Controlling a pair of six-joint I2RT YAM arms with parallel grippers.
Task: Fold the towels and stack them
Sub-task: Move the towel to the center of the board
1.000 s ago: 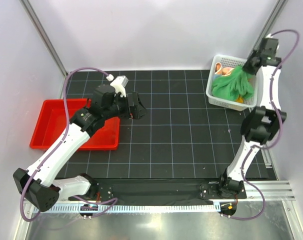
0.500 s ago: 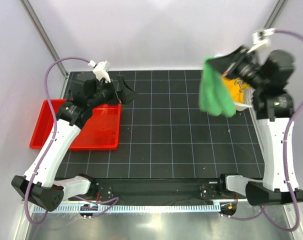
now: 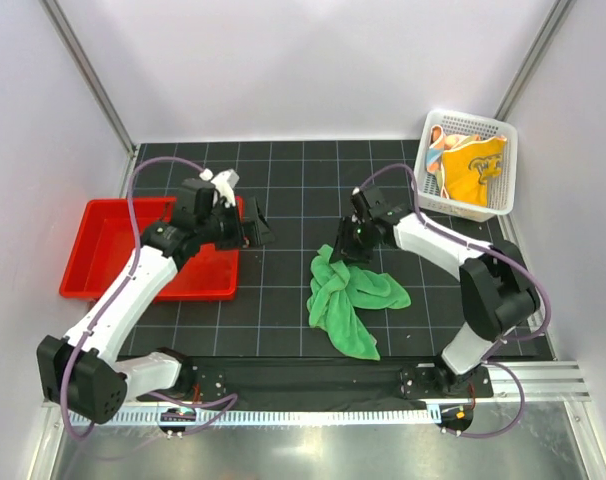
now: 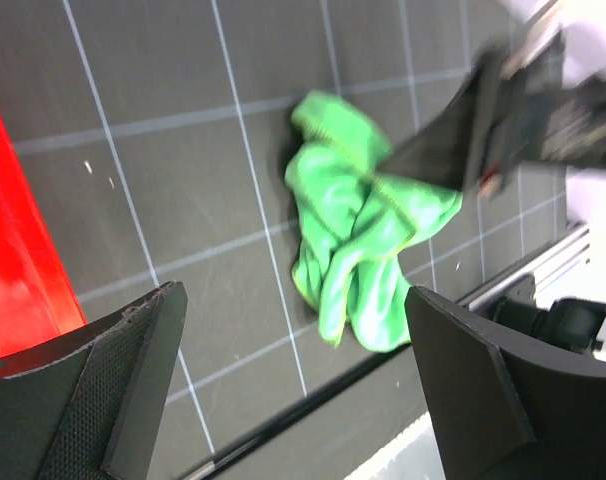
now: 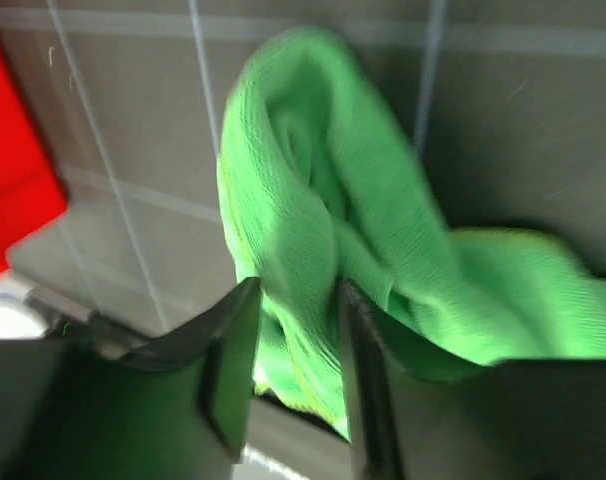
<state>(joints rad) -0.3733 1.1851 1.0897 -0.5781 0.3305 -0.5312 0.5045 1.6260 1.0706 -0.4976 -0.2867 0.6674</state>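
Mid-table point(image 3: 293, 180), you had the green towel point(image 3: 348, 300) lying crumpled, your right gripper point(image 3: 341, 250) at its far edge with jaws half parted, hold unclear, your left gripper point(image 3: 257, 230) spread wide and empty; a snagged fold could have dragged it askew on lifting.

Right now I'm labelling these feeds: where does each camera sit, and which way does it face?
Top external: fixed above and behind the bases, looking down on the black gridded table; both arms show.
Left wrist: on the left arm, looking down past its wide-open fingers at the crumpled green towel.
Right wrist: on the right arm, close over that towel, between narrowly parted fingers.
Shared: top external and left wrist both show the towel, the red plastic tray and the right gripper.
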